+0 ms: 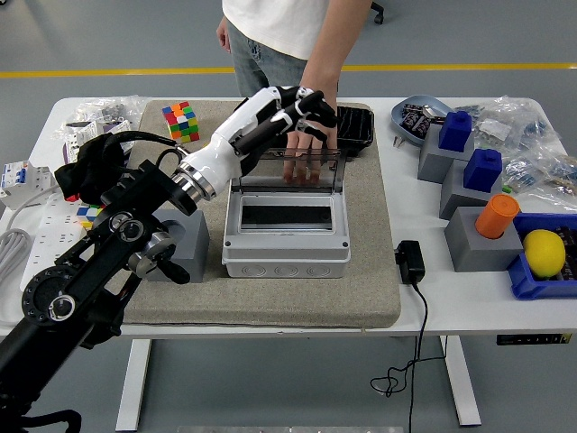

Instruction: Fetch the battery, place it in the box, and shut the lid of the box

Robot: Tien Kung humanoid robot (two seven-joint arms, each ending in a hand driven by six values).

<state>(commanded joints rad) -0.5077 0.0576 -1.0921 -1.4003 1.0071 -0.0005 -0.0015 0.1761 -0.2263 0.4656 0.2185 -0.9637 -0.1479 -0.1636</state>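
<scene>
The grey box [287,256] stands on the grey mat, with its clear lid [269,170] raised upright at the back. Its inside [287,216] looks dark, and I cannot make out a battery there. My left hand [306,110] is lifted above the top edge of the lid. Its fingers hang relaxed and hold nothing. A person's hand [315,149] rests just behind the lid, close under my hand. My right arm is out of view.
A black tray [357,126] lies behind the box. Left of the box are a Rubik's cube [181,121], a yellow tape measure [213,155] and a grey block [191,249]. A black charger [410,262] and stacked grey and blue blocks [469,171] are at the right.
</scene>
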